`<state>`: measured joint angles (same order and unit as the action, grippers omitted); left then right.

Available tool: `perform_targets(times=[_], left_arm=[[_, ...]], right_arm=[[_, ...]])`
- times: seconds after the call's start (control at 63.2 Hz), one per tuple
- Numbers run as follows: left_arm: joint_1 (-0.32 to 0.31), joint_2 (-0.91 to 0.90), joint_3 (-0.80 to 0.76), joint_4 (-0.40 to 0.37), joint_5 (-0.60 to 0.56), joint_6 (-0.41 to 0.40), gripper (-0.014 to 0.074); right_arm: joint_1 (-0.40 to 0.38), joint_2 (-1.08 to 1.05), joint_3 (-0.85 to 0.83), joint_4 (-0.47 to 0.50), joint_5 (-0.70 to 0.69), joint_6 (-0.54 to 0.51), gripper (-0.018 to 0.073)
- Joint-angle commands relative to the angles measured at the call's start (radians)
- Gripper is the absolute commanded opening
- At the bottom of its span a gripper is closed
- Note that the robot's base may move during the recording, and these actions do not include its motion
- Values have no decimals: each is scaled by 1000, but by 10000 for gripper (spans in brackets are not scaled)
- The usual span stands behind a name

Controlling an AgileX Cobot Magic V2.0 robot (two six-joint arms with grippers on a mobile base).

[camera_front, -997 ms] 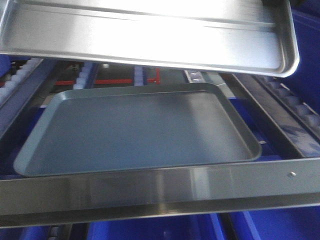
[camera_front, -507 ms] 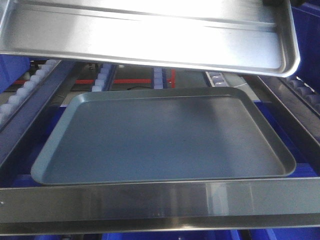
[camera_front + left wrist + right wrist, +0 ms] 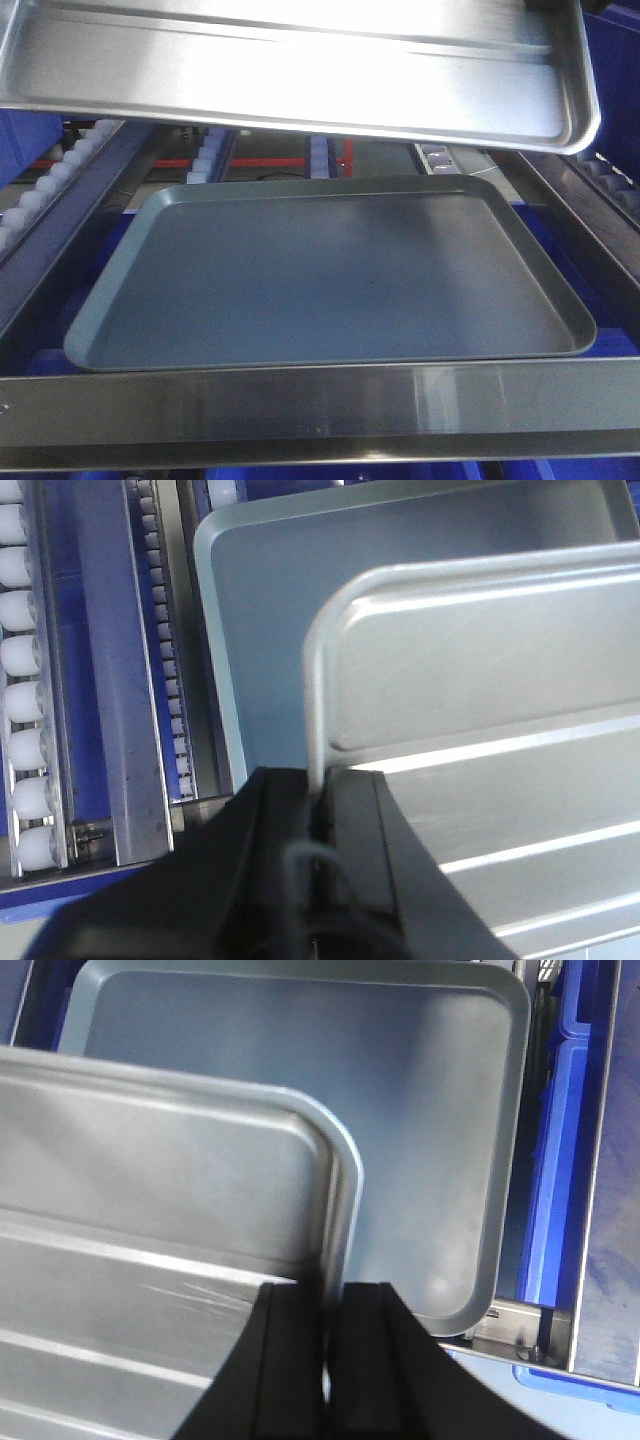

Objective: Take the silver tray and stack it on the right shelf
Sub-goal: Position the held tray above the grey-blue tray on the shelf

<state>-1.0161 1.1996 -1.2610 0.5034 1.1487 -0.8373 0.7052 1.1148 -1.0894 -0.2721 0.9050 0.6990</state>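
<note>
The silver tray (image 3: 300,80) hangs across the top of the front view, held level by both its short rims above the right shelf. In the left wrist view my left gripper (image 3: 318,780) is shut on the tray's (image 3: 480,700) left rim. My right gripper (image 3: 330,1295) is shut on the tray's (image 3: 150,1180) right rim. The right shelf shows its wide shiny front bar (image 3: 320,400) and white rollers (image 3: 60,165) along its grey rails (image 3: 110,680).
A larger dull grey-green tray (image 3: 330,270) lies on the shelf rails straight below the silver tray, also seen under it (image 3: 420,1110) from the right wrist. Blue bins (image 3: 560,1160) sit beside and below the rack. Roller rails flank both sides.
The shelf and the grey-green tray have slid right and grown larger in the front view, mostly in the first half second. The silver tray stays fixed in view, still gripped by both grippers.
</note>
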Motion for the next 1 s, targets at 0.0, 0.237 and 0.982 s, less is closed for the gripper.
perform_targets(times=[0.0,0.237,0.982], left_arm=[[2,-26,-29,67,22,11,-101],[2,-26,-29,67,-4,11,-101],[249,165,-29,-104,-252,117,-101]], right_arm=[[-7,-21,-37,-63,-27,-16,57],[-7,-21,-37,-63,-27,-16,57],[-114,207,-263,-61,75,-163,57]])
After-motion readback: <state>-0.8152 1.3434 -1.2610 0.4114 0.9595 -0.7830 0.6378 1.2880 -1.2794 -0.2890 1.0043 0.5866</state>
